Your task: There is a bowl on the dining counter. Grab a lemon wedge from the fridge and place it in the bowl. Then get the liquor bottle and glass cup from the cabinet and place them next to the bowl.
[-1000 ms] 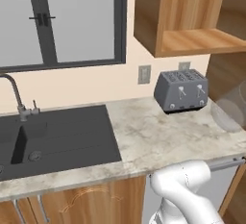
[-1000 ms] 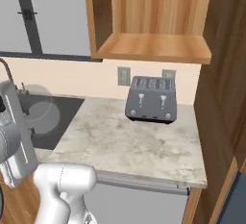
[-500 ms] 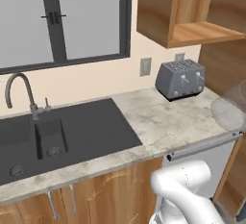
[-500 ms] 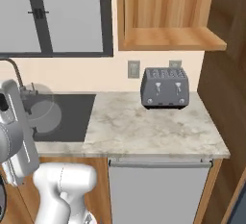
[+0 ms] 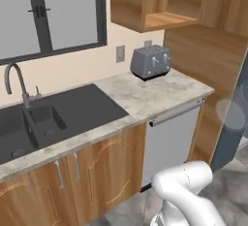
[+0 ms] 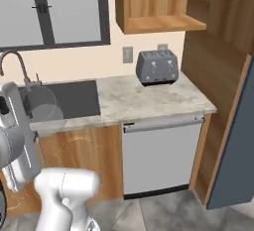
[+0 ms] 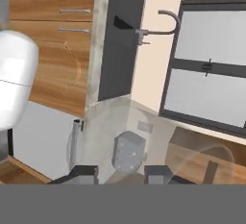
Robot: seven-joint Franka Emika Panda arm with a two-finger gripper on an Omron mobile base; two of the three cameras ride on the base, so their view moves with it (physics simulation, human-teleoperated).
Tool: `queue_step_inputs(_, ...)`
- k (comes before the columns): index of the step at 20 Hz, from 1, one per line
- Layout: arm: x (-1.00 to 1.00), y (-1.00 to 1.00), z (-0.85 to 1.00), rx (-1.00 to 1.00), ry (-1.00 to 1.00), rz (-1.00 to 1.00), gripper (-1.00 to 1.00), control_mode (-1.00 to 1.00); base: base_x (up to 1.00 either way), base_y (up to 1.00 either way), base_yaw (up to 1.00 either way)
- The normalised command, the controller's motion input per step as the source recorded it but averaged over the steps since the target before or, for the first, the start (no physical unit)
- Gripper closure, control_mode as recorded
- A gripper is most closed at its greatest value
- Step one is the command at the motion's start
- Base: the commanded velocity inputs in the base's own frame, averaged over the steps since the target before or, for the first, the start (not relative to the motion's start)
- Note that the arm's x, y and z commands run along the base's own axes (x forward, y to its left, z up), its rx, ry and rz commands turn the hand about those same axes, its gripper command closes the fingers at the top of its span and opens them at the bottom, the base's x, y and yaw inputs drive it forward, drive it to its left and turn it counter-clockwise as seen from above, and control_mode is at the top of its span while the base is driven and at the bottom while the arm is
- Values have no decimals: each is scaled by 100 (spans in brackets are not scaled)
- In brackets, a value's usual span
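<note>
- In the hand view, the gripper (image 7: pixel 121 172) shows two dark finger tips partly apart, clamped on the sides of a clear glass cup (image 7: pixel 153 141) that veils the scene beyond it.
- In the right base view, the glass cup appears as a faint see-through round shape just beside the white arm at the left, in front of the dark sink (image 6: pixel 69 98).
- The cabinet (image 6: pixel 156 4), warm brown wood, hangs open on the wall above a grey toaster (image 6: pixel 157 67).
- The toaster stands on the marbled worktop (image 6: pixel 144 98), well apart from the cup.
</note>
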Motion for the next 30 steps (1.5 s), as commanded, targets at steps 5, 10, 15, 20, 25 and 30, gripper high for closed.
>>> queue_step_inputs(5, 0, 0, 0, 0, 0, 0, 100, 100, -100, 2, -27)
queue_step_inputs(10, 0, 0, 0, 0, 0, 0, 100, 100, -100, -4, -28)
queue_step_inputs(15, 0, 0, 0, 0, 0, 0, 100, 100, -100, -7, -33)
queue_step_inputs(20, 0, 0, 0, 0, 0, 0, 100, 100, -99, 0, -42)
queue_step_inputs(25, 0, 0, 0, 0, 0, 0, 100, 100, -87, -4, -49)
queue_step_inputs(30, 0, 0, 0, 0, 0, 0, 100, 100, -77, -11, -51)
